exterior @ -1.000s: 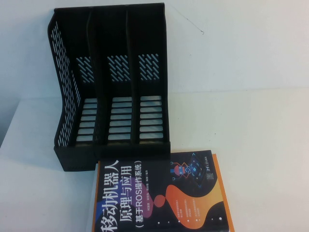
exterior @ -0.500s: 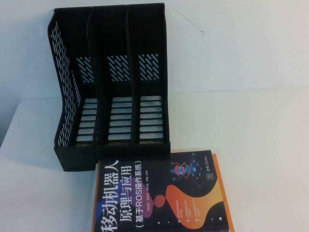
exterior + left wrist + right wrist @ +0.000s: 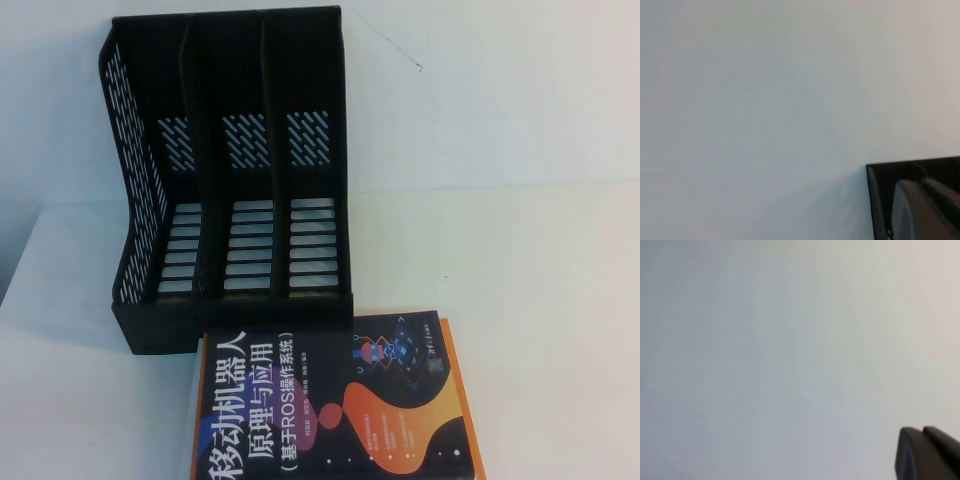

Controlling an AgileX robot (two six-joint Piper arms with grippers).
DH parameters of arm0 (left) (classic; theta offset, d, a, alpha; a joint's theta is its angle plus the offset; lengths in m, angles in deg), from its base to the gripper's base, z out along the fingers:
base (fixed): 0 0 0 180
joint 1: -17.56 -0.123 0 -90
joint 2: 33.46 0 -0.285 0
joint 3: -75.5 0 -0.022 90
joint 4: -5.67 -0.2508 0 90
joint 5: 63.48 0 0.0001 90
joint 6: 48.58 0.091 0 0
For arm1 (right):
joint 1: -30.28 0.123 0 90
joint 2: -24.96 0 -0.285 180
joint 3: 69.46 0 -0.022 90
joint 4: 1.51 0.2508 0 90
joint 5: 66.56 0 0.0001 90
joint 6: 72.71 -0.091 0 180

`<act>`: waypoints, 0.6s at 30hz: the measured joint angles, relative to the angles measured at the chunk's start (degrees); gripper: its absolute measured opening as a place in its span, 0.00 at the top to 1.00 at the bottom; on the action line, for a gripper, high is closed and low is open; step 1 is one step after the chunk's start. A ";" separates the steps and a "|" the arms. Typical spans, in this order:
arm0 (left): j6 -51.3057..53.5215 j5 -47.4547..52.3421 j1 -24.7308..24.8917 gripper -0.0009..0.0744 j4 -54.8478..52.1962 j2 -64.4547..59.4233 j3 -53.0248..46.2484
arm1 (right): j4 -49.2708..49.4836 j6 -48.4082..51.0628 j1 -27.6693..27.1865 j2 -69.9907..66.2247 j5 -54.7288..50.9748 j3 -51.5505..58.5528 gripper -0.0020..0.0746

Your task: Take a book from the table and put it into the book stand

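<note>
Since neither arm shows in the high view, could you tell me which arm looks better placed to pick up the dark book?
Probably left, weakly: the left gripper sees a black edge nearby, the right gripper only white. The book lies before the book stand.

You've got a black book stand (image 3: 232,180), perforated side wall, slotted back and base; just in front of it the book (image 3: 330,400), dark navy cover, white Chinese title, orange and pink blobs, orange edge; white table (image 3: 540,330) under both
</note>
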 joint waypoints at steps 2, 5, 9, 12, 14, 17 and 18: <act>-0.32 5.01 0.00 0.99 0.10 0.00 2.00 | -1.43 -0.15 0.00 0.00 -8.96 -3.22 0.96; -0.66 18.34 0.00 0.99 1.68 0.00 9.42 | -3.16 -0.19 0.00 0.00 -27.24 -10.93 0.96; -1.26 35.91 0.00 0.99 2.87 -0.91 17.91 | -3.38 -0.19 0.00 -3.62 -47.79 -22.25 0.96; -1.71 47.33 0.00 0.99 4.21 -4.10 20.69 | -3.14 -0.19 0.00 -9.76 -59.30 -28.20 0.96; -2.08 52.85 0.00 0.99 6.49 -6.04 20.88 | -1.72 -0.19 0.00 -14.34 -63.99 -31.42 0.96; -2.49 55.96 0.00 0.99 9.14 -7.42 20.88 | 1.82 2.46 0.00 -20.82 -67.77 -34.89 0.96; -2.63 56.10 0.00 0.99 9.48 -7.55 20.88 | 3.42 4.65 0.00 -22.72 -68.75 -35.98 0.96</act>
